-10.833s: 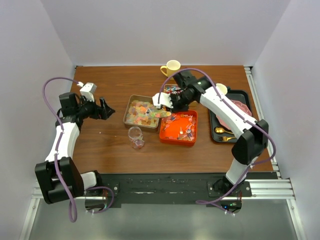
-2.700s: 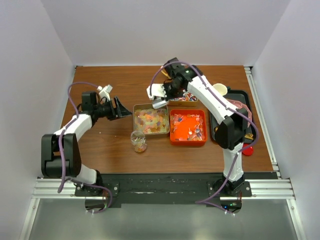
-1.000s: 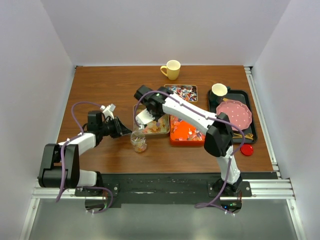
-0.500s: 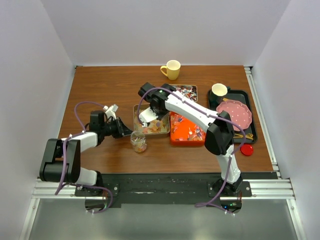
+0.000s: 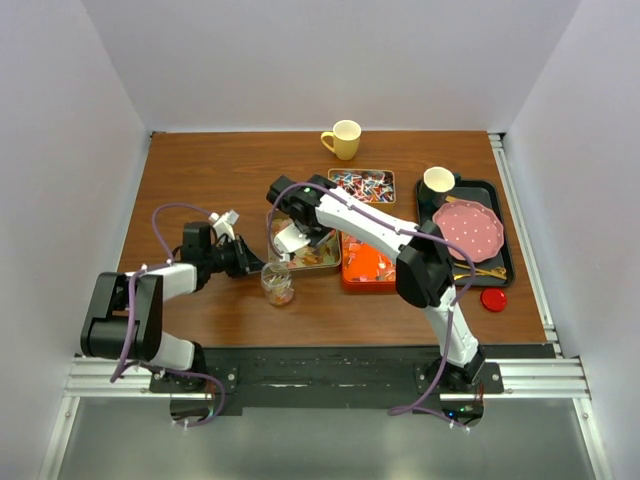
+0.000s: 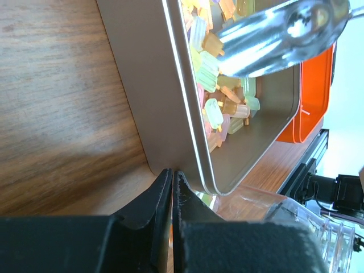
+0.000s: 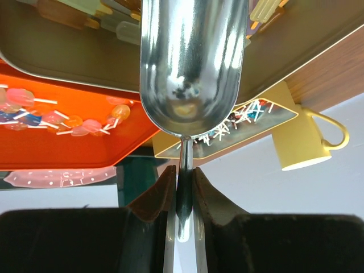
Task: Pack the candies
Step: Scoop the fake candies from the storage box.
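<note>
Right gripper [image 7: 183, 187] clamps handle of metal scoop [image 7: 193, 68], bowl over candies [image 6: 213, 74] in silver tray [image 6: 153, 85]; left gripper [image 6: 172, 182], jaws together, at tray's corner.

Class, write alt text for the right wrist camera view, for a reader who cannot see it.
The right gripper is shut on the thin handle of a metal scoop, whose bowl reaches over a tin of pastel candies. An orange tray of lollipops lies to the left and a yellow mug to the right.
</note>
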You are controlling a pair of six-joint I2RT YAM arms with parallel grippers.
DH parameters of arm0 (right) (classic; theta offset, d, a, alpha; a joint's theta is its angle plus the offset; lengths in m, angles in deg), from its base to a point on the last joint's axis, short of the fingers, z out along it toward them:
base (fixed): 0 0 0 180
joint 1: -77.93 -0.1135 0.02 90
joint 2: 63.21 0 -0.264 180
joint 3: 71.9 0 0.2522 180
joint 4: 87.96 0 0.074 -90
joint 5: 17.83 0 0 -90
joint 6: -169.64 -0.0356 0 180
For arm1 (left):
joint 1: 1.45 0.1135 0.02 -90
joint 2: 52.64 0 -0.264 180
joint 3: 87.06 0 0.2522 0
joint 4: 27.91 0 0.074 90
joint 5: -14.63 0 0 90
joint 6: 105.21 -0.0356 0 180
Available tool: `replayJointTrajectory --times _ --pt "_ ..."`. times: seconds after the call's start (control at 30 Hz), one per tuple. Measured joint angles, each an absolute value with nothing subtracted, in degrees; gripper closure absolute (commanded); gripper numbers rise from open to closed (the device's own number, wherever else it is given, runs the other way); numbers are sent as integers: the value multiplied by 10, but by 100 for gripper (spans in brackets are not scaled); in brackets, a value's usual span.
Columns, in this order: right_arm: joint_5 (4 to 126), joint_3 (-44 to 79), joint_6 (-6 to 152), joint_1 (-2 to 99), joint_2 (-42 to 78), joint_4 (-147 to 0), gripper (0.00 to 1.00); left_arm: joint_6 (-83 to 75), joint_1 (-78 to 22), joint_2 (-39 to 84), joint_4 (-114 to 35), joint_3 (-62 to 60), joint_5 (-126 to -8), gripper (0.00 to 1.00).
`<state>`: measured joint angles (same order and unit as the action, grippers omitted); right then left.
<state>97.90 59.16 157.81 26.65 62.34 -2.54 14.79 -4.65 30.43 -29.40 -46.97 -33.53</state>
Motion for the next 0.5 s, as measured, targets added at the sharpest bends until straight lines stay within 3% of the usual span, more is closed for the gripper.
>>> replayJointTrajectory --times 0.5 --pt "956 634 1528 256 657 7 100 148 -47 329 -278 -470 -331 94"
